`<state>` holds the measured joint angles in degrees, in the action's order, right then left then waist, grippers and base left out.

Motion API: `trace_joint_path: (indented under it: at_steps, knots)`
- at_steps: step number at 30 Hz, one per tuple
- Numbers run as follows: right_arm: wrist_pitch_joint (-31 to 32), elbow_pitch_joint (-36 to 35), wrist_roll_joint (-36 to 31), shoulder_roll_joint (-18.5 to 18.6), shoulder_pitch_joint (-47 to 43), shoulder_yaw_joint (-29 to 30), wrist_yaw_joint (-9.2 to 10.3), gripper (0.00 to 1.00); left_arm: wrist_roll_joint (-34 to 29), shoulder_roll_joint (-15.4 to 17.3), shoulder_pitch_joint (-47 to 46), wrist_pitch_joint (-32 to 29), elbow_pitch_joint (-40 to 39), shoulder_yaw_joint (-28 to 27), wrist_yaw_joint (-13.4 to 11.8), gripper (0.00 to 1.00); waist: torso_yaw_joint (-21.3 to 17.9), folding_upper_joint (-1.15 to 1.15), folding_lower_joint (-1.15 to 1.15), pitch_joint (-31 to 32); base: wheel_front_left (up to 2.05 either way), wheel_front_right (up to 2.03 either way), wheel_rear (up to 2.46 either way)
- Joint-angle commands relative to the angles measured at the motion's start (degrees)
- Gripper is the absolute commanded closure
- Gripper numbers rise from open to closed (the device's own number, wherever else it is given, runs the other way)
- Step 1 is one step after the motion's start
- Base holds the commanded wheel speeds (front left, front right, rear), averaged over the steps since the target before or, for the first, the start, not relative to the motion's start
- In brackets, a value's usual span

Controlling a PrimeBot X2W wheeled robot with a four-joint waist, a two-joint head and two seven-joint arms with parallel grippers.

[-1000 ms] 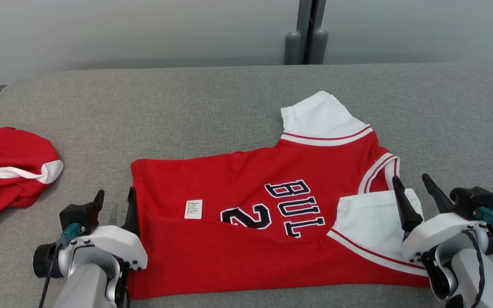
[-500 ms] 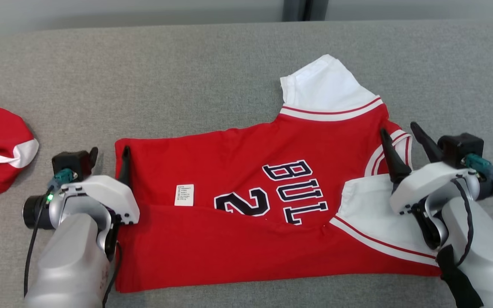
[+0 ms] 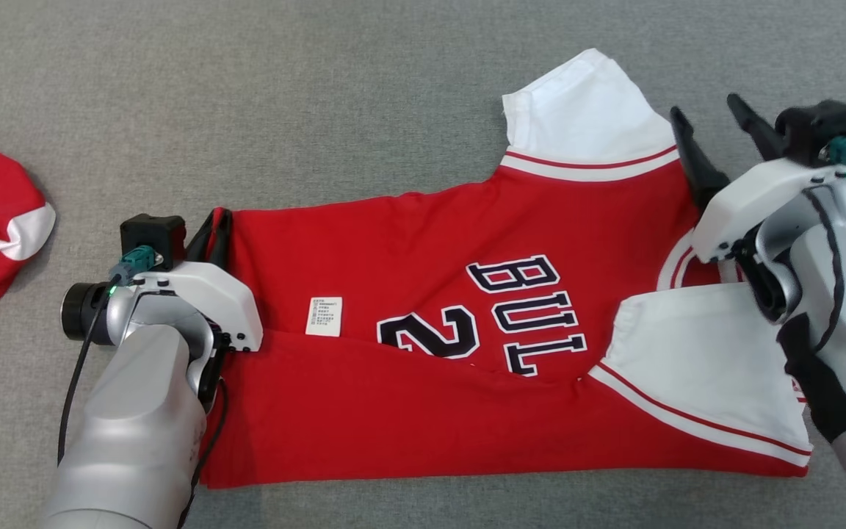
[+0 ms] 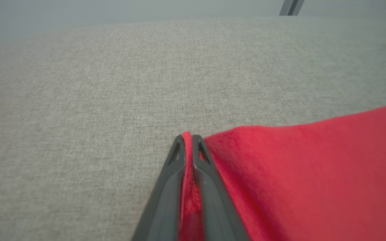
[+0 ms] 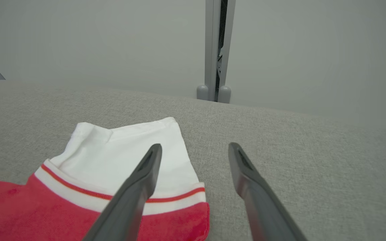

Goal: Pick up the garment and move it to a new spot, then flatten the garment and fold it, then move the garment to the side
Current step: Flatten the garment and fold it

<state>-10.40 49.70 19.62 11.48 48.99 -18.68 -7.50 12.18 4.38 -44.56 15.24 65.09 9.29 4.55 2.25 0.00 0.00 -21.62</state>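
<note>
My L claw (image 4: 187, 135) is pinched narrow on the far hem corner (image 3: 241, 220) of the red jersey (image 3: 408, 250), cloth between the fingers. From there the jersey runs rightward over the grey pad (image 3: 320, 110), long axis L-to-R, near edge folded over. My R claw (image 3: 706, 114) is wide and empty, w/ the far white sleeve (image 5: 126, 147) just to its left. R is nearer that shoulder, so I reckon it shifts left and grips next.

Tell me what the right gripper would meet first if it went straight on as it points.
Probably the gray surface just beside the sleeve. The open right gripper seems aimed there, though depth is unclear.
</note>
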Motion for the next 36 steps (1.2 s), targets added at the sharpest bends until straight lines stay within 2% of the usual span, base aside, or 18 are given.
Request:
trace_joint_path:
  at_steps: [1,10,15,23,31,32,33,34,35,36]
  knots:
    - [1.1,1.0,-0.3,0.9,1.9,-0.2,0.02,0.0,-0.6,0.1,-0.3,-0.2,0.0,0.6,0.2,1.0,1.3,0.0,0.0,-0.9,0.0,0.0,0.0]
    - [8.2,7.7,-0.1,2.8,11.1,-1.9,0.02,0.0,0.5,-1.2,-1.7,-0.1,-5.1,4.0,1.2,1.0,7.1,0.0,0.0,-4.3,0.0,0.0,0.0]
    - [9.8,11.4,-0.4,3.0,14.2,-2.9,0.02,0.0,5.1,-1.3,-0.3,-0.1,-8.5,8.9,1.8,1.0,9.5,0.0,0.0,-5.4,0.0,0.0,0.0]
    - [10.4,16.5,-2.1,4.2,18.2,-4.4,0.02,0.0,12.4,-1.4,-0.2,-0.1,-11.9,17.4,-0.4,1.0,12.5,0.0,0.0,-6.6,0.0,0.0,0.0]
    - [11.6,21.1,-3.8,4.5,21.1,-3.7,0.02,0.0,16.8,-1.4,-1.1,-0.2,-13.2,21.9,-2.3,1.0,13.6,0.0,0.0,-7.3,0.0,0.0,0.0]
    - [12.1,21.6,-3.9,4.5,21.2,-3.7,0.02,0.04,17.3,-1.4,-1.2,-0.2,-13.3,22.4,-2.5,1.0,13.7,0.0,0.0,-7.3,0.0,0.0,0.0]
    - [12.3,21.9,-4.1,4.5,21.3,-3.7,0.02,0.2,17.7,-1.4,-1.3,-0.2,-13.4,22.8,-2.6,1.0,13.8,0.0,0.0,-7.3,0.0,0.0,0.0]
    - [12.4,22.3,-4.0,4.7,21.4,-3.2,0.03,0.51,17.9,-1.4,-1.4,-0.2,-13.4,23.1,-2.8,1.0,13.9,0.0,0.0,-7.3,0.0,0.0,0.0]
    - [12.9,22.7,-4.3,4.9,21.5,-3.2,0.03,0.62,18.2,-1.4,-1.4,-0.2,-13.5,23.4,-2.9,1.0,14.0,0.0,0.0,-7.3,0.0,0.0,0.0]
    - [13.4,23.0,-4.4,4.9,21.6,-3.1,0.03,0.83,18.4,-1.4,-1.5,-0.2,-13.5,23.7,-3.1,1.0,14.1,0.0,0.0,-7.3,0.0,0.0,0.0]
